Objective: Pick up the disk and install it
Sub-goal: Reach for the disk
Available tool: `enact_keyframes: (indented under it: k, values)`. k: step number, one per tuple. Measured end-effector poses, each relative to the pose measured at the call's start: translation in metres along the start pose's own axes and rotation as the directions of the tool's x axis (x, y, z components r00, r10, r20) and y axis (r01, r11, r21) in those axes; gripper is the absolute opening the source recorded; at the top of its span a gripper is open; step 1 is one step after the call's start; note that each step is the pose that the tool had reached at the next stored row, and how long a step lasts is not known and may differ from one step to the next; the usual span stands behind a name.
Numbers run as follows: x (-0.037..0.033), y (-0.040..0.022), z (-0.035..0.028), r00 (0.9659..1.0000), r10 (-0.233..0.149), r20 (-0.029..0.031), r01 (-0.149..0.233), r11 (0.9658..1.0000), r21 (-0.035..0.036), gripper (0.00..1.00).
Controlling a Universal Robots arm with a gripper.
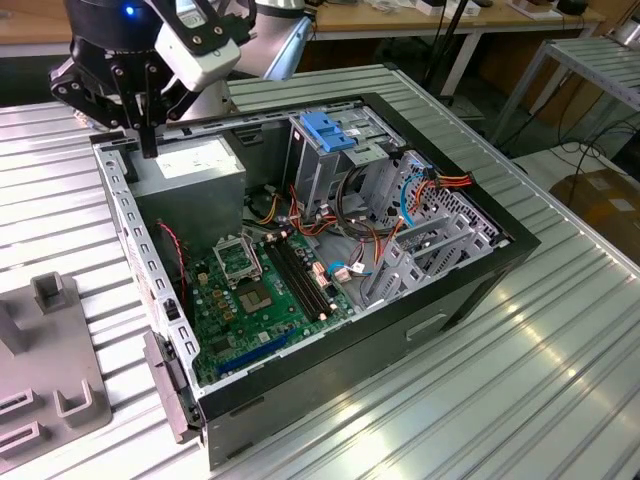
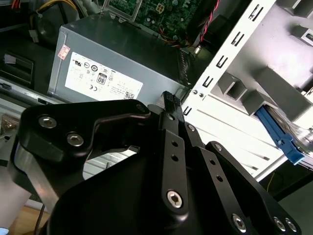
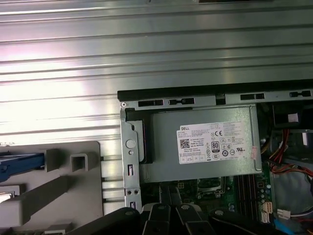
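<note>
The disk lies in a grey plastic holder (image 3: 63,188) on the table beside the computer case. Of the disk I see mainly a blue side rail (image 3: 22,161), which also shows in the second wrist view as a blue rail (image 2: 279,136) with a bit of silver metal behind it. My gripper (image 1: 148,145) hangs over the case's corner at the exterior view's left, above the edge of the power supply (image 1: 190,165). Its black fingers (image 2: 170,103) are shut with nothing between them. The gripper is well apart from the disk.
The open computer case (image 1: 470,290) lies on a ribbed metal table (image 1: 560,380). Inside are the grey power supply (image 3: 205,147), a green motherboard (image 1: 260,290), cables, and a metal cage with a blue handle (image 1: 330,130). The grey holder (image 1: 50,370) sits at the exterior view's left.
</note>
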State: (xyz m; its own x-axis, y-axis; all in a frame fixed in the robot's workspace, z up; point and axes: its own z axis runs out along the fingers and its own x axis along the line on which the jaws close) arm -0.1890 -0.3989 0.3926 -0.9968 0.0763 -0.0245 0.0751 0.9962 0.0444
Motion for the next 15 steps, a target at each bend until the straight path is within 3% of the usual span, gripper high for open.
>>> enact_keyframes:
  k: [15]
  values:
    - [0.0168,-0.0013,-0.0005,1.0000,0.000,0.0000,0.000,1.0000,0.0001,0.10]
